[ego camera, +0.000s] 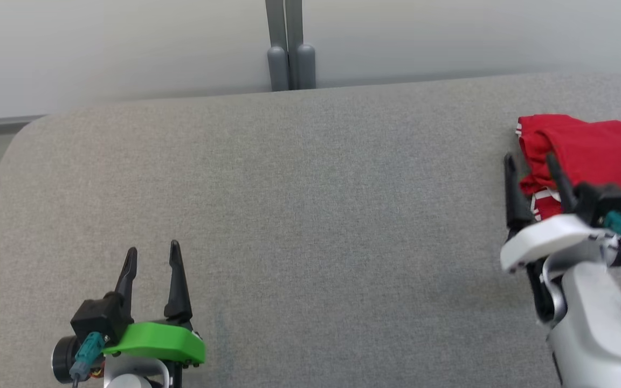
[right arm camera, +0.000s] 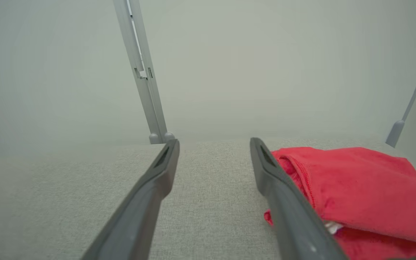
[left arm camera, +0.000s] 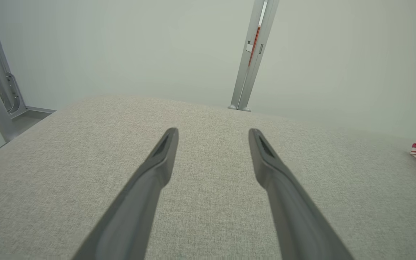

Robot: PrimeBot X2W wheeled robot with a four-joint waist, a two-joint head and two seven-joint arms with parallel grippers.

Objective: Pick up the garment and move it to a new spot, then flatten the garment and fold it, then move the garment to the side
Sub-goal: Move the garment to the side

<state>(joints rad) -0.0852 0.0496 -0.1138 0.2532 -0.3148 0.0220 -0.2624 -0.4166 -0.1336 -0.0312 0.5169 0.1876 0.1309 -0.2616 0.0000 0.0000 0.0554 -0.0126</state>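
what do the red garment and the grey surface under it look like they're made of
Red garment: looks like soft knit cloth, perhaps cotton jersey; matte, with limp folds, a stitched hem and white trim. Grey surface: seems a woven upholstery-type fabric, matte and heathered, with a fine visible weave; the rounded edge hints at padding beneath, though that is not certain.

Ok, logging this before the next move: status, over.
Left gripper open, empty, over grey cushion. Right gripper open, empty, one finger alongside red garment. Garment heaped at cushion's right end. No obstacle seen.
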